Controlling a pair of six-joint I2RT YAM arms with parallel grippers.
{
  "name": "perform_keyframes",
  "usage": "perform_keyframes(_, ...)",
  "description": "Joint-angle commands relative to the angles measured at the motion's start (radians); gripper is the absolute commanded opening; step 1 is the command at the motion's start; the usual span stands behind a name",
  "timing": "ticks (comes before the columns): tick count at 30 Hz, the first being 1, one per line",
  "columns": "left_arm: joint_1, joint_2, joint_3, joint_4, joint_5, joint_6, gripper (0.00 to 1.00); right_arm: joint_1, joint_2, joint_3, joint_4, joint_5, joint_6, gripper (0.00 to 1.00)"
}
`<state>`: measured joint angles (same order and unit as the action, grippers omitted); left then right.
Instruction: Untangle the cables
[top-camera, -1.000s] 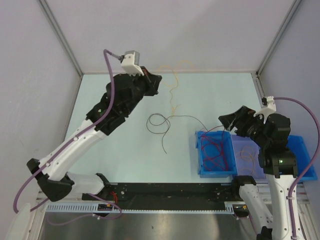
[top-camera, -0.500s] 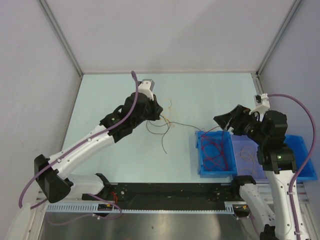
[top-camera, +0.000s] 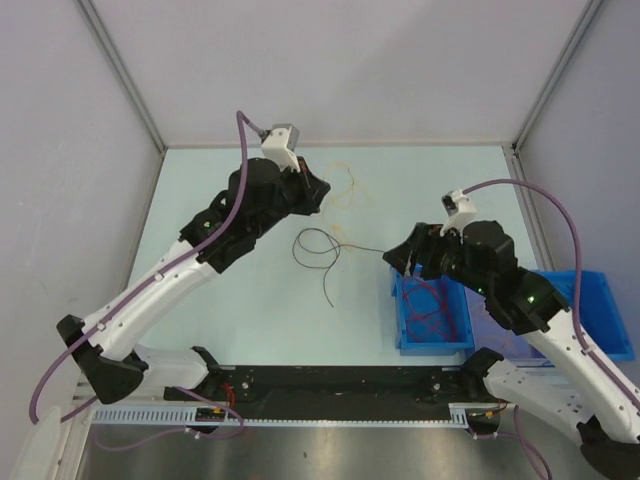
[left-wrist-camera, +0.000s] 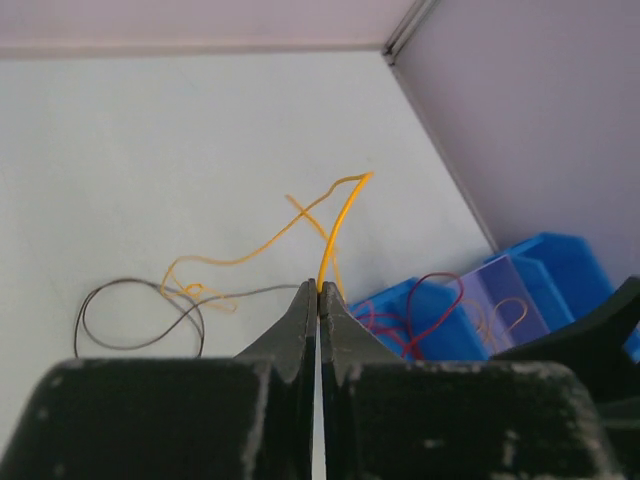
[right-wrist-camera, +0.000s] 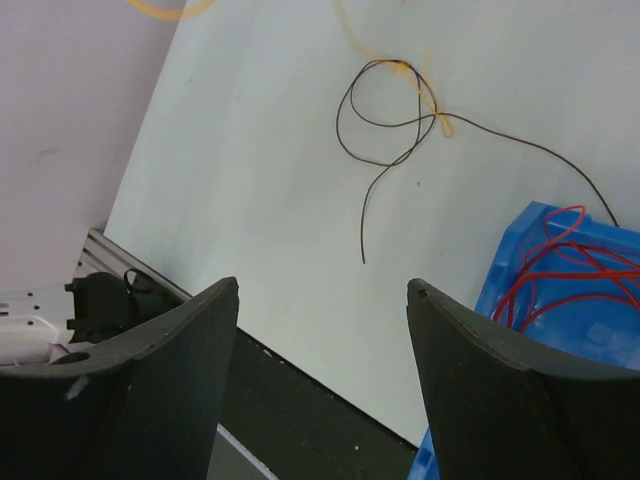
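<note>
Over on the left, the left hand (left-wrist-camera: 318, 288) is pinched fully shut on a yellow cable (left-wrist-camera: 338, 212), which rises from its fingertips and then trails down in loose curls onto the pale counter (top-camera: 260, 320). Near the middle of the counter lies a black cable (right-wrist-camera: 366, 225), coiled into a loop with one straight tail pointing toward the near edge. The yellow one crosses this loop and looks snagged on it. Another length of the black cable runs off to the right toward a blue bin (top-camera: 432, 345). The right hand (right-wrist-camera: 322, 290) hangs above that bin's far left corner, its fingers spread wide with nothing between them. Red cables (top-camera: 430, 300) lie heaped inside the bin.
</note>
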<state>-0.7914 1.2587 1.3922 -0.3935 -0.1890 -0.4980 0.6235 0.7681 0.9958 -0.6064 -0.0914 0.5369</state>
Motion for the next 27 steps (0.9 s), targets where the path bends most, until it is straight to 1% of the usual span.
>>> perform_keyframes(1, 0.0, 0.021, 0.102, -0.019, 0.019, -0.031, 0.0, 0.178, 0.028, 0.024, 0.076, 0.336, 0.023, 0.72)
perform_keyframes(2, 0.0, 0.027, 0.123, -0.028, 0.017, -0.043, 0.0, 0.241, 0.036, 0.024, 0.082, 0.372, 0.026, 0.72)
perform_keyframes(3, 0.0, 0.028, 0.132, -0.031, 0.019, -0.063, 0.0, 0.274, 0.042, 0.024, 0.095, 0.434, 0.029, 0.71)
perform_keyframes(5, 0.0, 0.031, 0.148, -0.03, 0.028, -0.088, 0.0, 0.339, 0.063, 0.024, 0.12, 0.487, 0.037, 0.71)
perform_keyframes(6, 0.0, 0.033, 0.154, -0.033, 0.026, -0.114, 0.0, 0.357, 0.074, 0.024, 0.126, 0.534, 0.044, 0.7)
perform_keyframes(9, 0.0, 0.031, 0.168, -0.03, 0.049, -0.14, 0.0, 0.406, 0.1, 0.024, 0.166, 0.614, 0.031, 0.69)
perform_keyframes(13, 0.0, 0.028, 0.215, -0.021, 0.077, -0.142, 0.0, 0.413, 0.096, 0.024, 0.22, 0.647, -0.011, 0.69)
perform_keyframes(16, 0.001, 0.077, 0.345, -0.068, 0.092, -0.117, 0.0, 0.413, 0.074, 0.032, 0.257, 0.641, -0.04, 0.71)
perform_keyframes(17, 0.0, 0.099, 0.445, -0.085, 0.109, -0.106, 0.0, 0.413, 0.069, 0.036, 0.261, 0.639, -0.046, 0.71)
perform_keyframes(18, 0.0, 0.117, 0.494, -0.094, 0.132, -0.087, 0.0, 0.413, 0.06, 0.041, 0.261, 0.639, -0.049, 0.71)
perform_keyframes(19, 0.001, 0.158, 0.584, -0.099, 0.155, -0.079, 0.0, 0.413, 0.056, 0.049, 0.254, 0.639, -0.049, 0.71)
perform_keyframes(21, 0.0, 0.192, 0.663, -0.09, 0.224, -0.057, 0.0, 0.413, 0.04, 0.055, 0.243, 0.641, -0.046, 0.71)
perform_keyframes(22, 0.001, 0.22, 0.733, -0.09, 0.235, -0.053, 0.0, 0.413, 0.03, 0.058, 0.234, 0.639, -0.043, 0.71)
perform_keyframes(25, 0.0, 0.26, 0.839, -0.093, 0.273, -0.044, 0.0, 0.413, -0.004, 0.06, 0.215, 0.642, -0.032, 0.72)
perform_keyframes(27, 0.0, 0.261, 0.861, -0.058, 0.331, -0.043, 0.0, 0.413, -0.032, 0.06, 0.206, 0.648, -0.028, 0.72)
